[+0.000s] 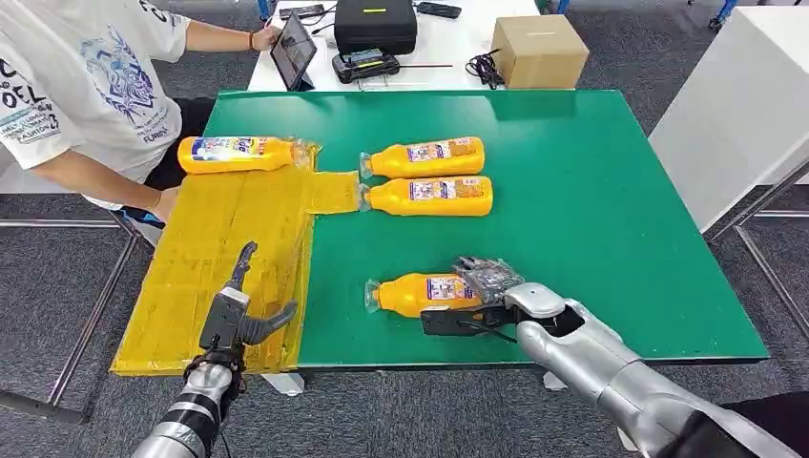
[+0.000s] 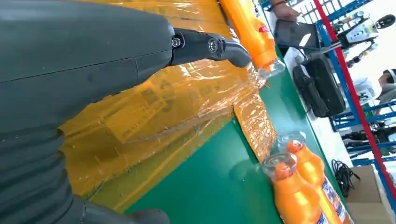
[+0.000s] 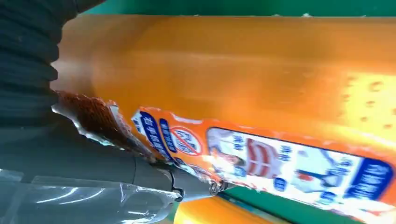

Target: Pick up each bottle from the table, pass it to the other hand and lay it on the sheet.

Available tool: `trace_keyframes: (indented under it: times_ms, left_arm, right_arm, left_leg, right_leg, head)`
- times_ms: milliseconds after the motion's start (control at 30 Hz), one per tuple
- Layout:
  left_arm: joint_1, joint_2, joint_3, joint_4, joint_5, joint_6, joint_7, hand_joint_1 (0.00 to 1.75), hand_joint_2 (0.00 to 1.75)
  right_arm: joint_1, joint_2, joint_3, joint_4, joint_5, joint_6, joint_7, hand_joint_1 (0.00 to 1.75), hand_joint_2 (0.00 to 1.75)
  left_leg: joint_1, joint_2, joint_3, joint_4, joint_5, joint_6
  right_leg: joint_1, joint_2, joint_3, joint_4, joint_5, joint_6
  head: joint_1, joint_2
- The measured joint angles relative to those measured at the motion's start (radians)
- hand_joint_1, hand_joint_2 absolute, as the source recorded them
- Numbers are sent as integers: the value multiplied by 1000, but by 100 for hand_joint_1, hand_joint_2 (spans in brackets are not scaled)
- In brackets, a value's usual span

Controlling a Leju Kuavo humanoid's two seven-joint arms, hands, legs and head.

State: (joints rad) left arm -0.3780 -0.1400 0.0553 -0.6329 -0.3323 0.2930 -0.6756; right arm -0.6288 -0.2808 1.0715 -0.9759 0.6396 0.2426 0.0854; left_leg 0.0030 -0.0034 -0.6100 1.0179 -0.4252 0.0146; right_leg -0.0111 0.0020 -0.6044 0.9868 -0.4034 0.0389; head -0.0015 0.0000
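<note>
Green counter (image 1: 591, 191) takes up most of the head view, with a yellow sheet (image 1: 224, 258) spread over its left side and a person in a white T-shirt (image 1: 81, 86) at the far left corner. One orange bottle (image 1: 234, 154) already lies on the sheet's far end. Two more bottles (image 1: 425, 158) (image 1: 429, 196) lie side by side mid-counter, caps pointing left at the sheet's edge. Nearest bottle (image 1: 420, 292) lies by the near edge, and the right robot hand (image 1: 487, 286) is open over its right end, not gripping it. Right wrist view is pretty much just that bottle's label (image 3: 289, 168) up close with a finger across it. Left robot hand (image 1: 238, 310) hovers over the sheet's near part, fingers spread, holding nothing. Left wrist view catches the crinkly film on the sheet (image 2: 154, 107), which the head view does too.
</note>
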Motion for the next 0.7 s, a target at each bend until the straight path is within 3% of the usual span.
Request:
trace_keyframes:
  times_ms: [67,133,167,233,267,700]
  left_arm:
    - [0,-2,4,0,-1,0,0,0,175]
    - [0,-2,7,0,-2,0,0,0,175]
    - [0,-2,9,0,-2,0,0,0,175]
    - [0,-3,17,0,-2,0,0,0,175]
    - [0,-3,19,0,-3,0,0,0,175]
    - [3,-5,28,0,-12,-6,-1,0,175]
  right_arm:
    - [-5,15,2,18,23,0,0,23,175]
    - [-7,27,2,33,39,-4,1,120,175]
    - [-8,33,2,41,46,-7,1,138,175]
    - [-9,44,2,54,52,-11,-3,140,175]
    - [-8,50,0,58,54,-21,-7,173,175]
    - [42,67,-98,58,-13,-61,-28,175,175]
  left_leg:
    - [0,1,4,0,-1,0]
    - [0,1,8,0,-1,0]
    - [1,2,10,0,-2,0]
    - [1,5,13,0,-3,-1]
    - [1,7,14,-1,-4,-2]
    - [1,9,11,0,1,0]
  right_leg:
    - [0,2,3,0,1,-1]
    - [0,3,6,-1,1,-1]
    - [0,4,8,-1,1,-2]
    - [1,7,10,-1,1,-2]
    - [1,10,11,-1,2,-3]
    - [1,11,8,-1,5,-3]
  head:
    - [0,0]
    - [0,0]
    - [0,0]
    - [0,0]
    - [0,0]
    - [-2,0]
